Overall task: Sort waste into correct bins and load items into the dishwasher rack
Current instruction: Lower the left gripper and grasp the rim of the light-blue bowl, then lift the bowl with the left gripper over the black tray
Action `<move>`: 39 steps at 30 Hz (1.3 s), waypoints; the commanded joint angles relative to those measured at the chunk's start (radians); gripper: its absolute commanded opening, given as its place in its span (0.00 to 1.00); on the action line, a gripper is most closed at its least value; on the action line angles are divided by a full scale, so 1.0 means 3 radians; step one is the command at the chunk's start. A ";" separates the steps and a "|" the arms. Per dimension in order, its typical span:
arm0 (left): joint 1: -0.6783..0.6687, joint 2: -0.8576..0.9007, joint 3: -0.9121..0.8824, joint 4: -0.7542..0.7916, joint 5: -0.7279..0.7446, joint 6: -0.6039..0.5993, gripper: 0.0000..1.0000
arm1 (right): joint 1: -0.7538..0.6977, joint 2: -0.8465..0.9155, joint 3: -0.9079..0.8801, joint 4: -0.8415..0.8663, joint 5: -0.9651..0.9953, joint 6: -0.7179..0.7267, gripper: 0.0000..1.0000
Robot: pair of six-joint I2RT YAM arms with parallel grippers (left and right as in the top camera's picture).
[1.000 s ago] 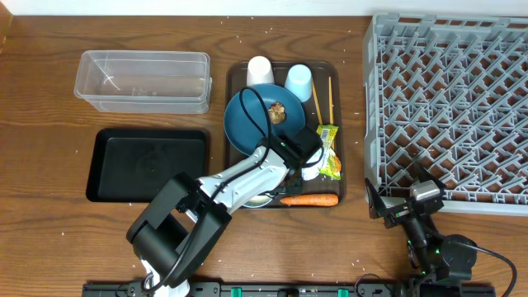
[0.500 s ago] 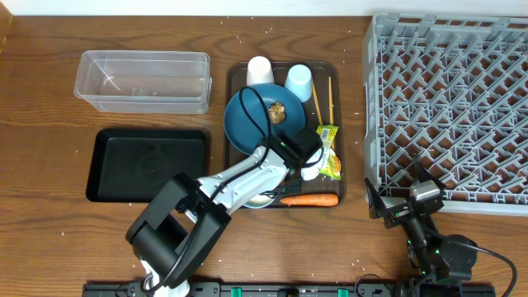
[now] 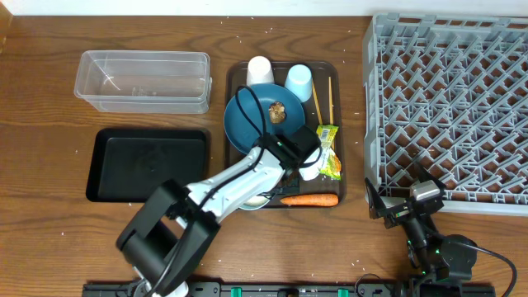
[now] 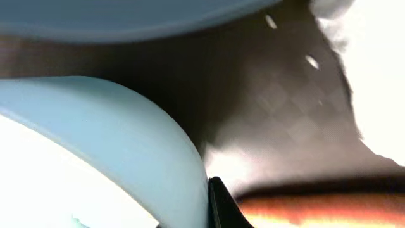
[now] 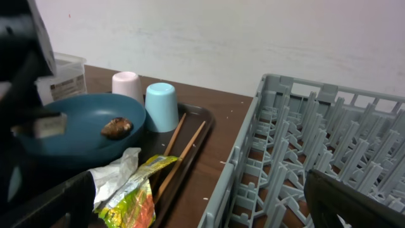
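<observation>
On the blue plate [image 3: 244, 124], a brown food lump [image 3: 278, 111]

We tag this a robot lab bench staged as kitchen clean-up. Cues: left arm [image 3: 235, 177] and right arm [image 3: 429, 247] mounted at the near edge of a wooden table [image 3: 49, 231], black rail [image 3: 272, 290] along that edge, plain white wall [image 5: 253, 38] behind. Grey dishwasher rack [image 3: 450, 99] sits straight on the table, with a brown serving tray [image 3: 235, 74], clear tub [image 3: 142, 104], black tray [image 3: 148, 165].
</observation>
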 commanded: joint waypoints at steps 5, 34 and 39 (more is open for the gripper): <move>0.0013 -0.0460 -0.0018 -0.0048 0.0039 -0.0003 0.06 | -0.0076 -0.0003 -0.0005 -0.0014 0.0013 -0.0042 0.99; 0.2085 -0.1022 -0.0019 -0.0172 0.0985 0.1053 0.06 | -0.0076 -0.0003 -0.0005 -0.0014 0.0013 -0.0042 0.99; 0.2635 -0.1022 -0.0019 -0.0145 0.1645 0.1331 0.06 | -0.0076 -0.0003 -0.0005 -0.0014 0.0013 -0.0042 0.99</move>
